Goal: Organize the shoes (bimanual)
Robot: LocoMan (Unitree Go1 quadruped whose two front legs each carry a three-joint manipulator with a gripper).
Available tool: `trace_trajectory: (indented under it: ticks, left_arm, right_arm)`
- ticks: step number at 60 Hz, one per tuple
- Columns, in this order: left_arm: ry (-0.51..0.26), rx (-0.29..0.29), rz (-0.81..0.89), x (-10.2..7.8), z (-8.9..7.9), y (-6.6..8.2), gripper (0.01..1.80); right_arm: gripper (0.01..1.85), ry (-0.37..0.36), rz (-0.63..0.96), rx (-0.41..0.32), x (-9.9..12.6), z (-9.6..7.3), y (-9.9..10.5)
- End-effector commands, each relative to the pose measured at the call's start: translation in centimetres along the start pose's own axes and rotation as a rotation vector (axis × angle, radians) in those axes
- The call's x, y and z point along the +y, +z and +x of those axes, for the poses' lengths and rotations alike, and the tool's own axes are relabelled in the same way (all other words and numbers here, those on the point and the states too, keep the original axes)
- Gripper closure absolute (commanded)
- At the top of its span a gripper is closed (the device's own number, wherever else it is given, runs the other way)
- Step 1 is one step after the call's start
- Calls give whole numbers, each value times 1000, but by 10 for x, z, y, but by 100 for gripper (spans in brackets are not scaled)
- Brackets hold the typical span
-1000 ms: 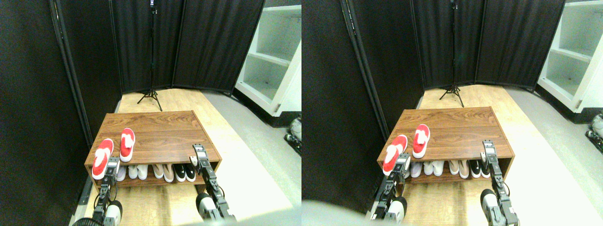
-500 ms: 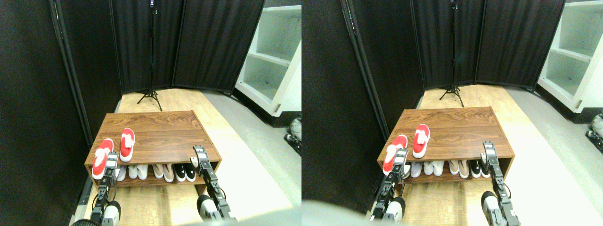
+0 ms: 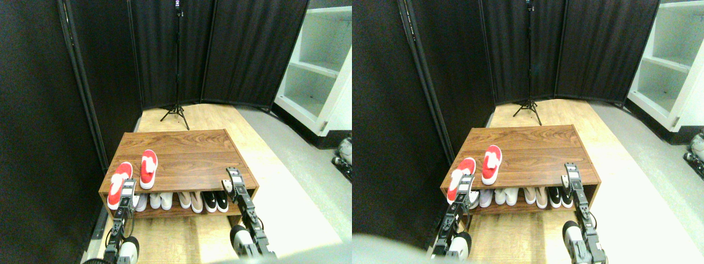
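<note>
1. Two red shoes lie on the rack top, lower left of the frame, slightly splayed.
2. The left gripper is at the nearer shoe's heel; the right gripper hovers apart. Finger state: cannot tell.
3. Likely next: nudge the pair parallel.

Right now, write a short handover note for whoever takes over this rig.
Left gripper: at the heel of the left red shoe, grip unclear. Right gripper: at the shoe rack's front right edge, holding nothing visible.
Both red shoes sit on the rack's top, left side; the right red shoe lies further back, and they are not lined up.
Done: nothing evident. Left: set the pair side by side.
</note>
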Motion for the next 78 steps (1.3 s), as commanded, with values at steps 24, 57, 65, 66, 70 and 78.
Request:
trace_trajectory:
  ticks: [24, 57, 65, 66, 70, 78]
  left_arm:
    - [1, -180, -207, 5, -20, 25, 107]
    - [191, -242, -693, 18, -35, 19, 75]
    - [220, -268, -781, 23, -32, 14, 69]
    - [220, -268, -781, 23, -32, 14, 69]
    - [226, -277, -853, 26, -30, 12, 66]
    - [233, -270, -983, 33, -24, 7, 64]
  right_arm:
    - [125, -8, 382, -141, -6, 9, 10]
    - [110, -106, 685, -100, -14, 22, 6]
    - [108, -98, 710, -96, -13, 22, 6]
    - [108, -98, 710, -96, -13, 22, 6]
    - [107, -95, 711, -95, -13, 23, 6]
    - [105, -97, 713, -94, -13, 23, 6]
